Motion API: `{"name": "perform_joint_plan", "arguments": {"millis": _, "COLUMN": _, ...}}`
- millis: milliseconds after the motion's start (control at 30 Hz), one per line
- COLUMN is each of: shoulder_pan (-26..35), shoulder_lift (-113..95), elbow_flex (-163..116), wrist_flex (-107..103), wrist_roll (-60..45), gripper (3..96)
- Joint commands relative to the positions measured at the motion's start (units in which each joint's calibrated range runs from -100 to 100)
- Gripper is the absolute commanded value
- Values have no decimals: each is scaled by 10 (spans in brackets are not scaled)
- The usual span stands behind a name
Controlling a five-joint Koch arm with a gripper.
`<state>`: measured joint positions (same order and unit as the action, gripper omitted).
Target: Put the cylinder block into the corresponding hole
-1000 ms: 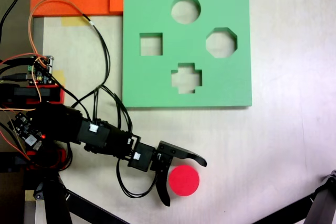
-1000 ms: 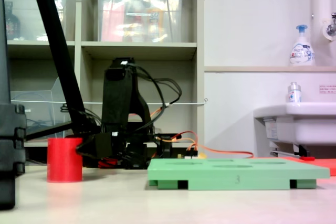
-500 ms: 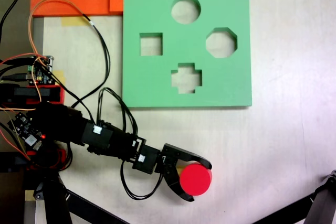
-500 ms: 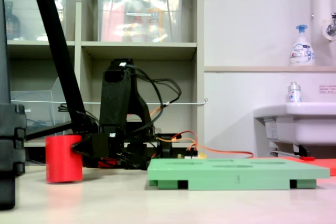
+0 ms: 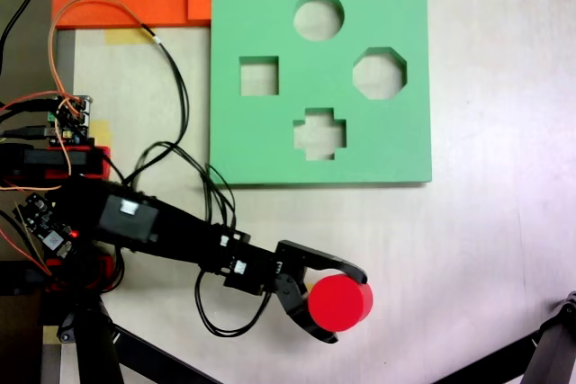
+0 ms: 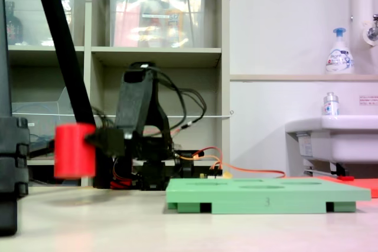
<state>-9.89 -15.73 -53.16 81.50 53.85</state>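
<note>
Comparing with a second ago, you have the gripper (image 5: 335, 305) clamped on the cylinder block (image 5: 339, 301) and raised clear of the table (image 6: 195, 228), so transport to the round hole (image 5: 319, 16) of the green board (image 5: 270, 132) can begin. Only the second exterior view confirms the lift; the first exterior view alone shows the block well apart from that hole.

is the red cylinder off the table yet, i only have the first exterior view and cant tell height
Observer: Yes. In the second exterior view the cylinder block hangs clear of the table, a gap showing beneath it.
Operator: is it above the board's top
Observer: Yes, its bottom edge sits higher than the top face of the green board in that view.
Operator: is it tilted
Observer: It looks upright, though blurred, held at the tool's side toward the second exterior view's left.
</note>
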Motion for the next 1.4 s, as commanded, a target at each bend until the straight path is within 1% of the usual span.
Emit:
{"name": "perform_joint_plan", "arguments": {"millis": 33, "shoulder_pan": 18, "shoulder_lift": -291, "elbow_flex": 37, "wrist_flex": -182, "wrist_roll": 0, "gripper": 383}}
{"name": "perform_joint_plan", "arguments": {"millis": 167, "shoulder_pan": 57, "shoulder_lift": -468, "elbow_flex": 102, "wrist_flex": -332, "wrist_roll": 0, "gripper": 383}}
{"name": "perform_joint_plan", "arguments": {"millis": 267, "shoulder_pan": 98, "shoulder_lift": -526, "elbow_flex": 142, "wrist_flex": -400, "wrist_roll": 0, "gripper": 383}}
{"name": "perform_joint_plan", "arguments": {"millis": 333, "shoulder_pan": 133, "shoulder_lift": -530, "elbow_flex": 155, "wrist_flex": -406, "wrist_roll": 0, "gripper": 384}}
{"name": "perform_joint_plan", "arguments": {"millis": 600, "shoulder_pan": 260, "shoulder_lift": -399, "elbow_flex": 165, "wrist_flex": -404, "wrist_roll": -40, "gripper": 384}}
{"name": "perform_joint_plan", "arguments": {"millis": 800, "shoulder_pan": 315, "shoulder_lift": -220, "elbow_flex": 195, "wrist_flex": -330, "wrist_roll": -46, "gripper": 384}}
{"name": "perform_joint_plan", "arguments": {"millis": 967, "shoulder_pan": 347, "shoulder_lift": -62, "elbow_flex": 265, "wrist_flex": -305, "wrist_roll": -47, "gripper": 384}}
{"name": "perform_joint_plan", "arguments": {"millis": 1100, "shoulder_pan": 361, "shoulder_lift": 34, "elbow_flex": 318, "wrist_flex": -304, "wrist_roll": -47, "gripper": 385}}
{"name": "perform_joint_plan", "arguments": {"millis": 1400, "shoulder_pan": 365, "shoulder_lift": 128, "elbow_flex": 379, "wrist_flex": -305, "wrist_roll": -47, "gripper": 385}}
